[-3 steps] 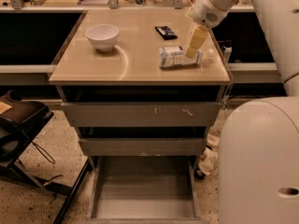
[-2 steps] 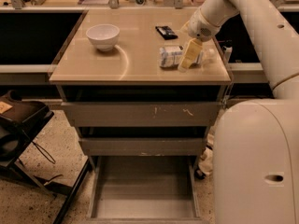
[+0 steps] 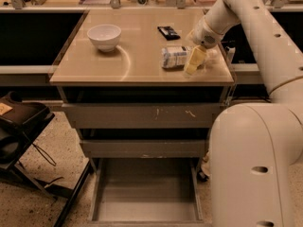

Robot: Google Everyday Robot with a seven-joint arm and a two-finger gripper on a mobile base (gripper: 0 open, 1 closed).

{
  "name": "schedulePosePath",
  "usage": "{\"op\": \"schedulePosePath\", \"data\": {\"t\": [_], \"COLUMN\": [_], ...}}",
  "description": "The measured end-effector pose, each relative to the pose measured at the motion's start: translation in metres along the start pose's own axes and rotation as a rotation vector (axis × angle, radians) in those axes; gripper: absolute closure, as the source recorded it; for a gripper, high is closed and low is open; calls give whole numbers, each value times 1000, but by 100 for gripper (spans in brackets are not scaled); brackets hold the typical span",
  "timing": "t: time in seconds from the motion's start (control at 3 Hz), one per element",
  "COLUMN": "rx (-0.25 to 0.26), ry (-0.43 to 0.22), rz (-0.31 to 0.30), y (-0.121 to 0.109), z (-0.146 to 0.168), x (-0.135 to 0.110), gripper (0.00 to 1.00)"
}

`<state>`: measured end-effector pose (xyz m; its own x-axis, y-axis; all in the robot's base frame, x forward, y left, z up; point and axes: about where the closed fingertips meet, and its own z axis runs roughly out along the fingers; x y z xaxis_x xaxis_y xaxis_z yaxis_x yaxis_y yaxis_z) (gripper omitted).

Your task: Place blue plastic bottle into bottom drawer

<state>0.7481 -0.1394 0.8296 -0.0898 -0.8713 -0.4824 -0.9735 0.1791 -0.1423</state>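
Note:
The blue plastic bottle (image 3: 173,56) lies on its side on the cabinet top (image 3: 137,67), right of the middle, its pale printed label facing me. My gripper (image 3: 193,65) reaches down from the right and hangs right at the bottle's right end, over the top's front right part. The bottom drawer (image 3: 147,197) stands pulled out below the two upper drawers; its plain grey floor holds nothing.
A white bowl (image 3: 104,36) sits at the top's back left. A small black packet (image 3: 168,32) lies behind the bottle. My large pale arm and base (image 3: 255,164) fill the right side. A dark chair (image 3: 19,136) stands at the left.
My gripper has come down and forward toward the cabinet top's front right, ending beside the bottle's right end. The bottle has stayed where it lay.

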Motion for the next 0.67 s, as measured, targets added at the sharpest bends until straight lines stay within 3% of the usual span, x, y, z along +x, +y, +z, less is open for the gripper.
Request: {"op": "schedulePosePath", "data": {"t": [0.33, 0.67], "rx": [1, 1], "ry": [-2, -2], "rz": [0, 0], "y": [-1, -1], "z": [3, 3], "x": [-1, -1], "gripper": [0, 18]}}
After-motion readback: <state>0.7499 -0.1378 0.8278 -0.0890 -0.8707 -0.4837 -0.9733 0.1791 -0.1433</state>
